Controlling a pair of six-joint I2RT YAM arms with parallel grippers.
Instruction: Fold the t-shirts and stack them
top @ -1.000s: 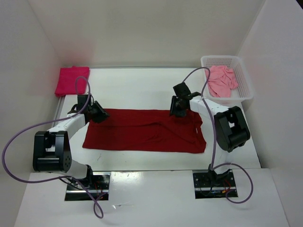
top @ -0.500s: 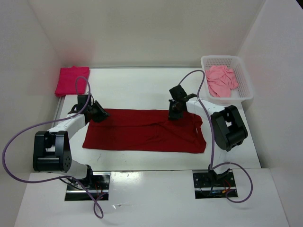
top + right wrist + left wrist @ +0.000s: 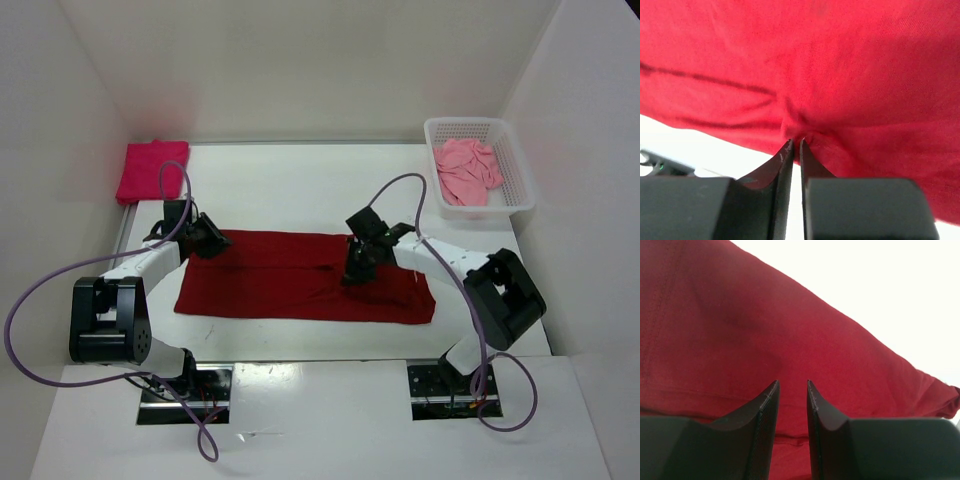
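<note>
The dark red t-shirt [image 3: 280, 285] lies spread as a wide band across the middle of the table. My right gripper [image 3: 355, 273] is over its right half, shut on a pinch of the red cloth [image 3: 805, 125] that bunches at the tips [image 3: 795, 141]. My left gripper [image 3: 212, 243] rests at the shirt's far left corner. Its jaws [image 3: 792, 382] stand a little apart, and red cloth [image 3: 740, 330] shows through the gap. The bright magenta-pink t-shirt [image 3: 152, 170] lies folded at the far left corner. The light salmon-pink t-shirt [image 3: 468, 172] is crumpled in the basket.
A white mesh basket [image 3: 522, 195] stands at the far right of the table. White walls close in the table on the left, back and right. Purple cables loop from both arms, and the two arm bases sit at the near edge.
My right gripper closed on the shirt's far right edge and moved toward the near left, pulling that cloth with it. The left arm has not moved.
</note>
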